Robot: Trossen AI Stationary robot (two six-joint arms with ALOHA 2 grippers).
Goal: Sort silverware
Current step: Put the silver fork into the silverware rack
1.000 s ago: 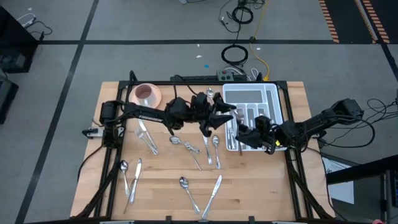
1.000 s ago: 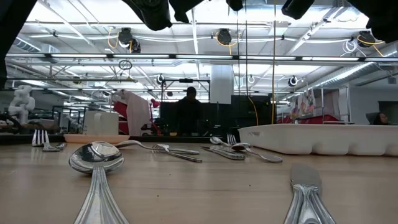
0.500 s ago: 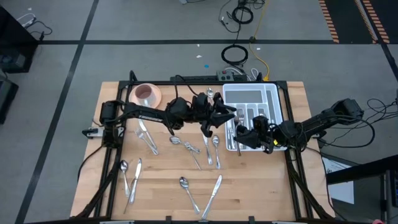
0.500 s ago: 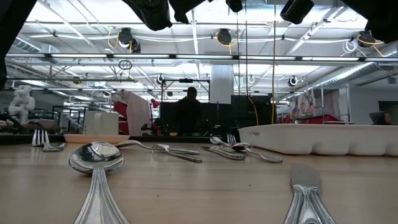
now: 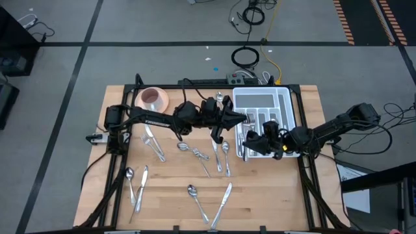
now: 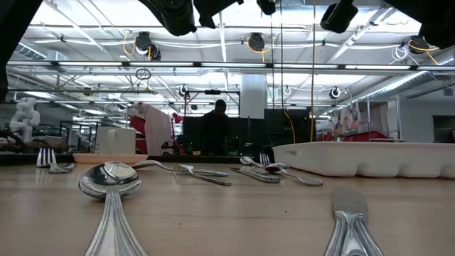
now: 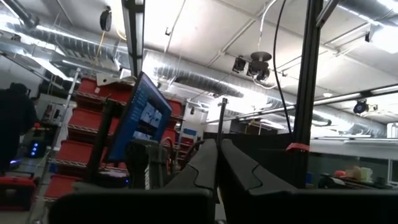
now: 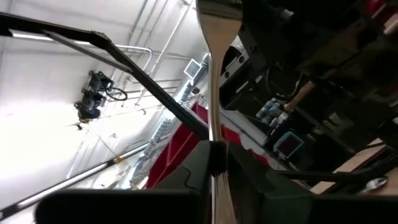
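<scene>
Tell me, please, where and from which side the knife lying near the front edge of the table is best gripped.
Probably the middle of the knife, from straight above, fingers across its narrow width. It lies flat and slanted on the table, so no side gives an edge to hold. Its front end runs close to the handle of the spoon, while the middle has bare wood on both sides.

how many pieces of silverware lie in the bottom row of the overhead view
4: left spoon and left knife side by side, middle spoon and middle knife right of them. None seems hidden.
</scene>
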